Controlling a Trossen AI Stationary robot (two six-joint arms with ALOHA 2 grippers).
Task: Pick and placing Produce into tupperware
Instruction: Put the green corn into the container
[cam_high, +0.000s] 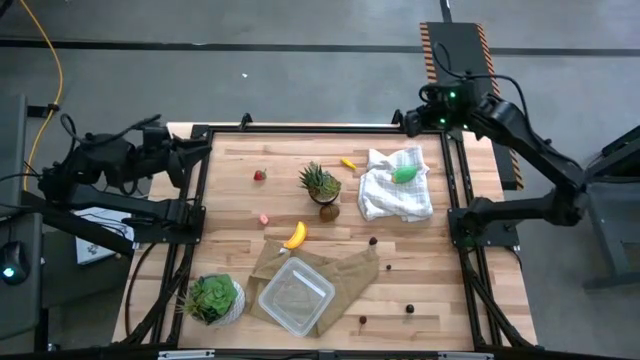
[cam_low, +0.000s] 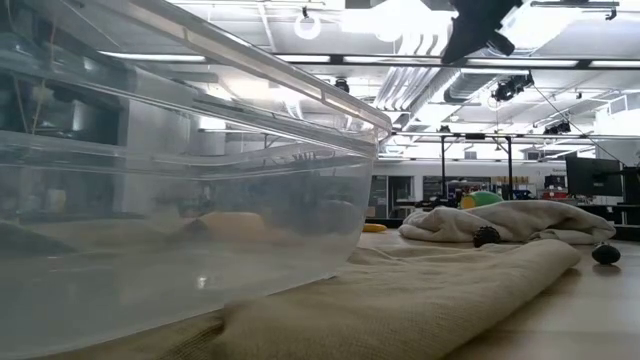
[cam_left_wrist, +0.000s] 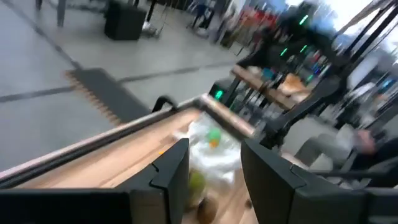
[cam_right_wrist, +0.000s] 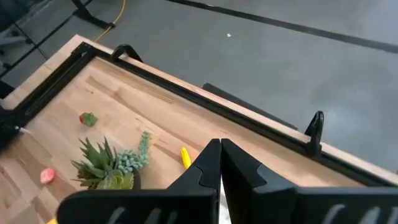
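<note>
The clear tupperware (cam_high: 296, 295) sits on a brown cloth near the front edge. Produce lies on the wood: a banana (cam_high: 295, 235), a strawberry (cam_high: 260, 175), a kiwi (cam_high: 329, 211), a yellow-orange piece (cam_high: 348, 162) and a pink piece (cam_high: 264, 219). A green oval (cam_high: 404, 174) rests on the white cloth (cam_high: 395, 192). My left gripper (cam_left_wrist: 214, 168) hangs open and empty over the table's far left corner (cam_high: 200, 150). My right gripper (cam_right_wrist: 220, 155) is shut on nothing, high over the far edge (cam_high: 410, 120) above the cloth.
A spiky potted plant (cam_high: 320, 183) stands mid-table beside the kiwi. A leafy plant in a white pot (cam_high: 212, 298) stands at the near left. Small dark pieces (cam_high: 373, 240) (cam_high: 409, 309) (cam_high: 363, 320) lie toward the near right. A black frame (cam_high: 200, 200) borders the table.
</note>
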